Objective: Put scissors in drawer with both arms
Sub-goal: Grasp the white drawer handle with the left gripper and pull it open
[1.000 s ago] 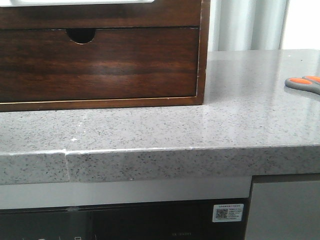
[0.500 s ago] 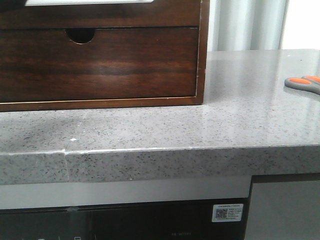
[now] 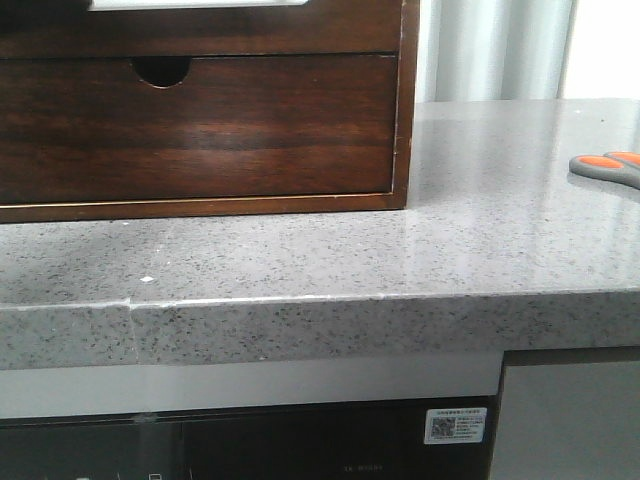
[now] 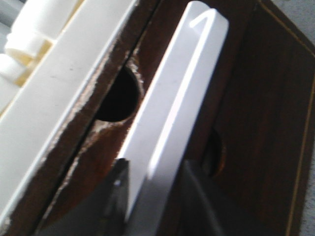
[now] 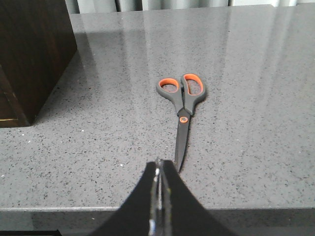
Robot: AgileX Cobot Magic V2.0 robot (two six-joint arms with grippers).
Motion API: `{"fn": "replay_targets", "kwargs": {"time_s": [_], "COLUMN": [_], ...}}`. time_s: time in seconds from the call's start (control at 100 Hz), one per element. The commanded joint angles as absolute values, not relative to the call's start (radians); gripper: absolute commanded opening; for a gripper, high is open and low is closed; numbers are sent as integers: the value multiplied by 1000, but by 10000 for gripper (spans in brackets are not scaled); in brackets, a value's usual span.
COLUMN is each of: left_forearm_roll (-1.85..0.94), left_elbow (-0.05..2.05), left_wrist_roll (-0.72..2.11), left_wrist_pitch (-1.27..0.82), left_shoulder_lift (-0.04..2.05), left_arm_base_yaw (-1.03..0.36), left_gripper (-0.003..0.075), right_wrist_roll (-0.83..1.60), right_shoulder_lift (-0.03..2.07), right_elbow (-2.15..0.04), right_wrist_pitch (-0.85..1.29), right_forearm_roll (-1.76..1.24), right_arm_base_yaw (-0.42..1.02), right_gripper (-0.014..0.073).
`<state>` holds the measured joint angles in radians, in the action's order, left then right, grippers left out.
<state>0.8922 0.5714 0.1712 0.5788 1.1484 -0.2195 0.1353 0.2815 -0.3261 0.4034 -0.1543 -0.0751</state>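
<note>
Item: my right claw (image 5: pixel 160 169). Jaws pressed together, no gap between the tips, nothing held. It hangs low over the speckled grey countertop (image 3: pixel 480 240).

Item: the scissors (image 5: pixel 182 111). Lying flat and closed on the countertop straight ahead of my right claw; blade tips point back toward my fingertips and end just beside them, the orange-lined loops farthest from me. In the front view only the handles show, at the right edge.

Item: my left claw (image 4: pixel 155 189). Two dark fingers (image 4: pixel 115 196) with a white slab (image 4: pixel 172 103) running between them; whether they clamp it I cannot tell.

Item: the drawer (image 4: pixel 64 103). Whitish inside showing just beside my left claw; a half-round cutout sits in the dark wood next to the slab.

Item: notched drawer front (image 3: pixel 200 125). Dark brown, in the wooden cabinet (image 3: pixel 405 100) on the countertop.
</note>
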Motion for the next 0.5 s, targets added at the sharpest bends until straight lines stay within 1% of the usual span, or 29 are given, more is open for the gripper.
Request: {"fn": "replay_targets", "kwargs": {"time_s": [0.0,0.27,0.49], "left_forearm_roll": [862,893,940], "left_elbow": [602,602,598], "left_wrist_roll": [164,164,160], "left_wrist_pitch": [636,634,604], "left_shoulder_lift": [1136,1130,1074], "left_arm_base_yaw": [-229,-229,-229], "left_gripper": [6,4,4], "right_wrist_roll": [138,138,138], "right_shoulder_lift": [298,298,298], "right_elbow": [-354,-354,-354], "right_wrist_pitch": [333,334,336], "right_forearm_roll": [-156,-156,-156], "right_arm_base_yaw": [-76,-76,-76], "right_gripper": [-116,-116,-116]}}
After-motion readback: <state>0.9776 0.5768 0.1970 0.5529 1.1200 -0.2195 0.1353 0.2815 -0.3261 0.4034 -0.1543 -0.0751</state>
